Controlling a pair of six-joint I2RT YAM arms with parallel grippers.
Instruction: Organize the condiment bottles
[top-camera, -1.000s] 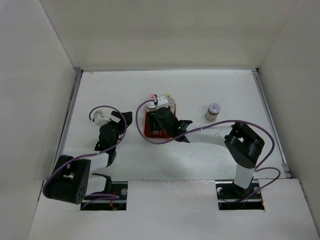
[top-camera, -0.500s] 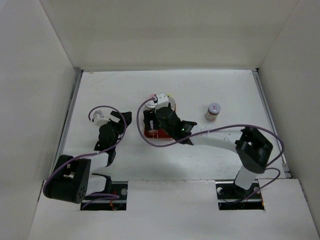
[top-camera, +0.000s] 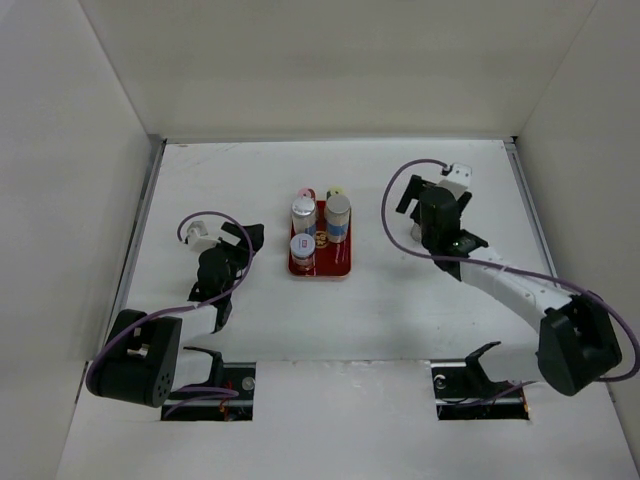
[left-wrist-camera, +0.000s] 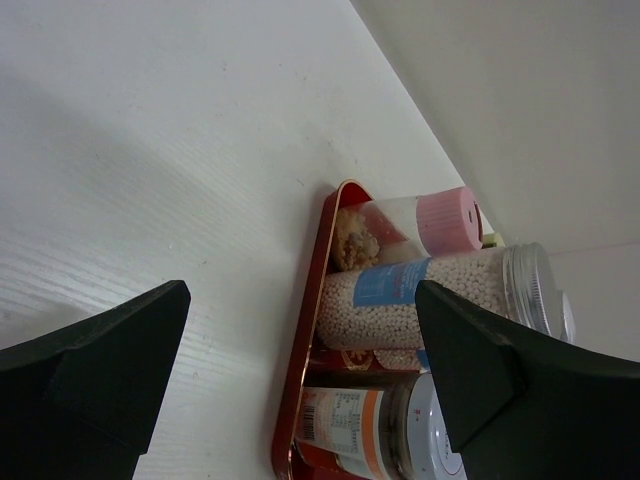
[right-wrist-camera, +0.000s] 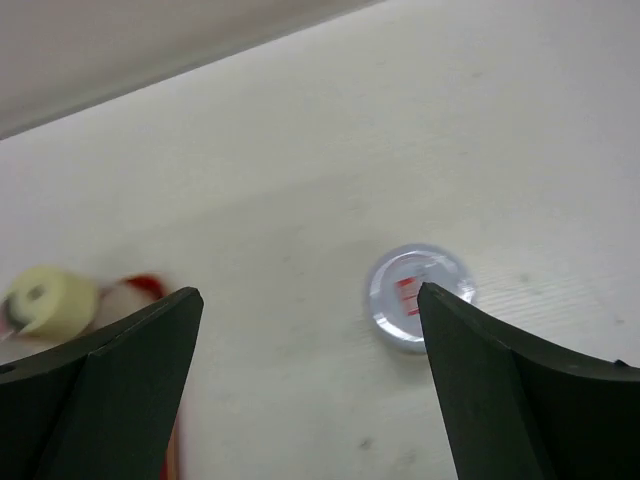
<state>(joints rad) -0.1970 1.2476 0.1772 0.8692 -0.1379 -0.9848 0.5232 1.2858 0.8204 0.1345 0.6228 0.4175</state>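
Note:
The red tray (top-camera: 343, 266) holds several condiment bottles: a pink-lidded one (top-camera: 305, 192) and a yellow-lidded one (top-camera: 335, 192) at the back, two silver-lidded ones (top-camera: 338, 211) in the middle, and an orange-labelled jar (top-camera: 302, 247) at the front left. One more silver-lidded jar (right-wrist-camera: 418, 297) stands alone on the table, right of the tray. My right gripper (right-wrist-camera: 310, 295) is open above it, with the jar near the right finger; this gripper (top-camera: 422, 215) covers the jar in the top view. My left gripper (top-camera: 240, 240) is open and empty, left of the tray.
White walls close in the table on the left, back and right. In the left wrist view the tray's rim (left-wrist-camera: 305, 350) lies just ahead, with the pink-lidded bottle (left-wrist-camera: 445, 220) and a blue-labelled bottle of beads (left-wrist-camera: 430, 295) behind it.
My right arm has left the tray, where the orange-labelled jar now stands free, and swung right over the lone jar. The left arm has not moved.

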